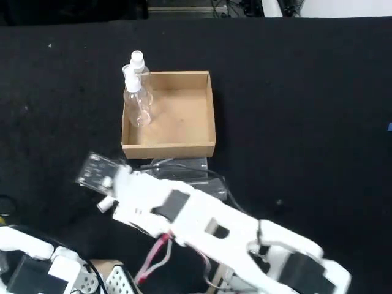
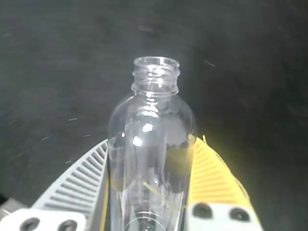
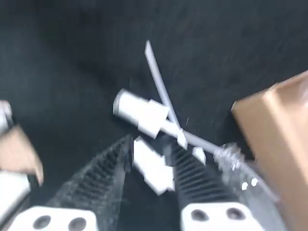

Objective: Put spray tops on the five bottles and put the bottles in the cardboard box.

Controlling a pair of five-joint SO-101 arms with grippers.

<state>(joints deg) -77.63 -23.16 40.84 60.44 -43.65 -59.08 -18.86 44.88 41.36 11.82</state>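
I am on the capping step. My left fingers hold a clear bottle on its side between them, 1 finger on each side of its body, its threaded neck open and bare beyond the fingertips. My right fingers are opening just above a white spray top, which is not yet pinched between them. A second spray top lies on the desk just beyond the fingertips, and the 2 thin dip tubes cross there.

The cardboard box sits close beside my right fingers. 2 capped bottles stand at its far corner, so by my count 3 remain, the one in my left fingers included.

Next, I judge, the top must be lifted free of the crossed tubes, its own tube steered down into the open neck, then seated and twisted. A tilted tube would catch on the rim.

The desk is covered in matt black cloth. Past its far edge, cables trail over a pale floor.
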